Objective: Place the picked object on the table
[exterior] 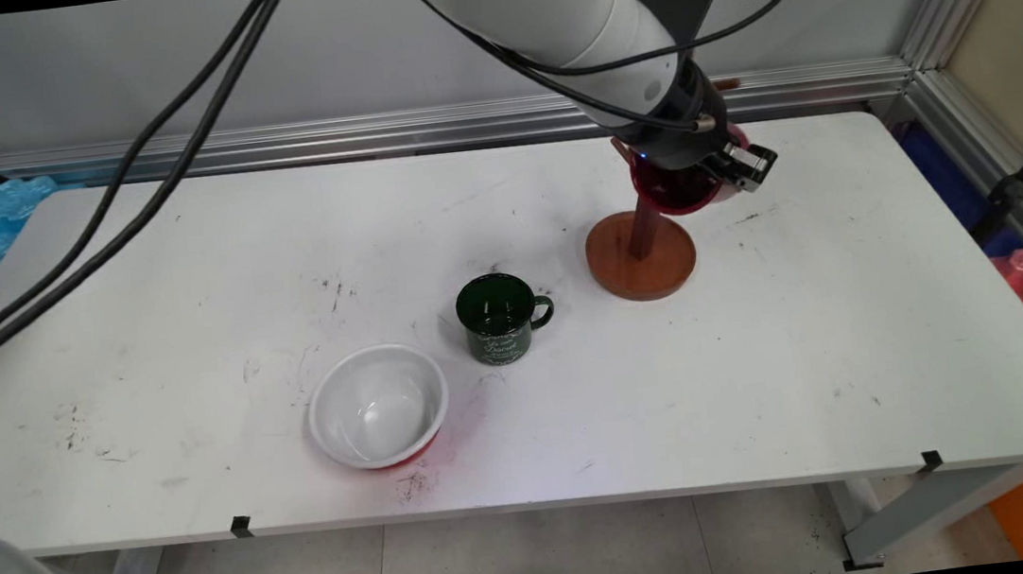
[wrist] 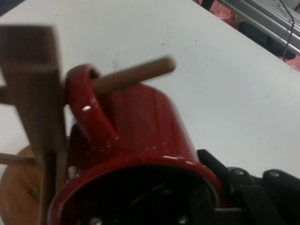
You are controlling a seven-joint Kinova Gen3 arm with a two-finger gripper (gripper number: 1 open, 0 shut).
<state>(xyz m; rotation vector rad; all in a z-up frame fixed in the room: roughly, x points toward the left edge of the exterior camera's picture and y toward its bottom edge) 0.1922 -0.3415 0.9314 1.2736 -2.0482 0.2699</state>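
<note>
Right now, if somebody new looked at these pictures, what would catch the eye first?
First, the red mug in the gripper, its handle threaded on a peg of the wooden mug stand at the table's far right. Then the dark green mug mid-table and the white bowl nearer the front.

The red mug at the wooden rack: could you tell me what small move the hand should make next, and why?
Probably keep hold and draw the mug off the peg. In the hand view the red mug has its handle threaded over a peg of the wooden rack, while the hand grips its rim.
</note>
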